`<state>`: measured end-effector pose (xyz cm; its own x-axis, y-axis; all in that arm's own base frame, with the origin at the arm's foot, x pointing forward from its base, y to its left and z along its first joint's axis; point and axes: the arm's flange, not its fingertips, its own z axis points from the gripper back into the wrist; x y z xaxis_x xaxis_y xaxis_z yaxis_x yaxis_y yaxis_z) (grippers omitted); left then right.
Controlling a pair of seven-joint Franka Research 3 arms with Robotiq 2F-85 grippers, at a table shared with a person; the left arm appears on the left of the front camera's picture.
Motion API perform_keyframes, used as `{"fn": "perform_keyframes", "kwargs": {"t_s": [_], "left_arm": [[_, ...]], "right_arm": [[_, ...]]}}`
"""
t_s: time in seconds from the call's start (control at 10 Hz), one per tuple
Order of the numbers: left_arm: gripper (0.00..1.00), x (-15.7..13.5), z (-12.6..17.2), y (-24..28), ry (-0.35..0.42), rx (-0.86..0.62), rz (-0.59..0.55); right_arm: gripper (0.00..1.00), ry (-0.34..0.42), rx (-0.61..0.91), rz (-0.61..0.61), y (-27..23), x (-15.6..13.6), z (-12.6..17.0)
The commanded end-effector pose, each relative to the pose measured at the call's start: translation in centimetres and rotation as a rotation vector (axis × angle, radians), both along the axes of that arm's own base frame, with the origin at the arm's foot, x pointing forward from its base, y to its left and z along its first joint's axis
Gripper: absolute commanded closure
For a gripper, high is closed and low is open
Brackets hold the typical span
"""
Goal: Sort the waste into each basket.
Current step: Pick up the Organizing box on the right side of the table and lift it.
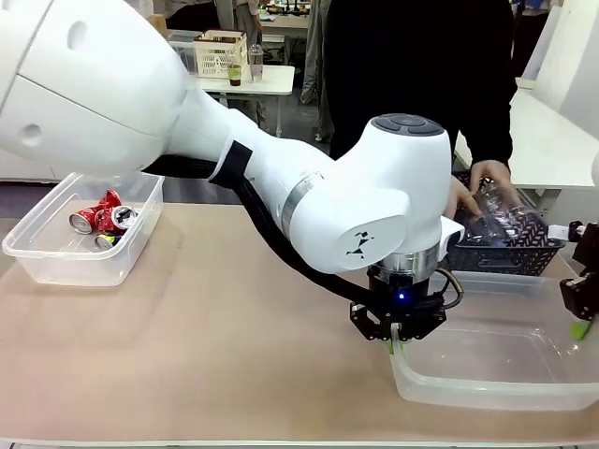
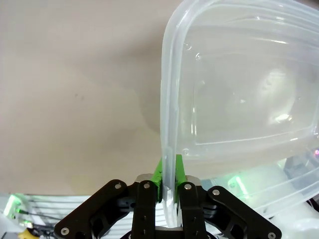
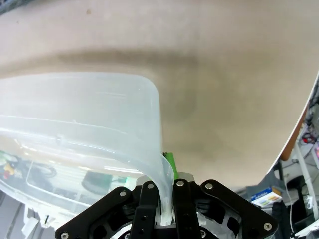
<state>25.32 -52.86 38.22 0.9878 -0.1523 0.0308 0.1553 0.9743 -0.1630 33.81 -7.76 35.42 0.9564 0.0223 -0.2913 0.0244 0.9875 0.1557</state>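
Already cans [image 1: 101, 220] lie in the left bin [image 1: 37, 257]. The left gripper [image 1: 394, 343] and right gripper [image 1: 581, 325] each clamp the empty right bin [image 1: 487, 385] by its rim. The bottles [image 1: 498, 217] sit unsorted in the basket [image 1: 510, 256].

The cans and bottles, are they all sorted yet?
Not yet. Done: red cans lie in the bin on the left. In hand: the left end effector and right end effector each clamp the rim of the other bin, which is empty. Left: plastic bottles sit in the dark basket by the person's hand.
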Motion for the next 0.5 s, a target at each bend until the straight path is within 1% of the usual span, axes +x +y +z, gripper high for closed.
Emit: {"fn": "perform_keyframes", "kwargs": {"t_s": [0.0, 0.1, 0.2, 0.3, 0.4], "left_arm": [[1.0, -1.1, 2.4, 3.9, 0.027, 0.054, 0.043], [1.0, -1.3, 3.9, 6.0, 0.047, 0.071, 0.068], [1.0, -1.4, 5.5, 8.7, 0.051, 0.082, 0.088], [1.0, -1.4, 7.0, 11.8, 0.031, 0.087, 0.14], [1.0, -1.6, 8.4, 15.7, 0.017, 0.064, 0.183]], "right_arm": [[1.0, 0.002, -0.02, -0.023, 1.9, -4.3, 2.1], [1.0, 0.006, -0.032, -0.023, 3.0, -4.3, 4.5], [1.0, 0.014, -0.046, 0.0, 4.5, -3.8, 7.0], [1.0, 0.019, -0.046, 0.024, 6.4, -2.9, 9.3], [1.0, 0.016, -0.034, 0.054, 9.0, -1.2, 11.9]]}}
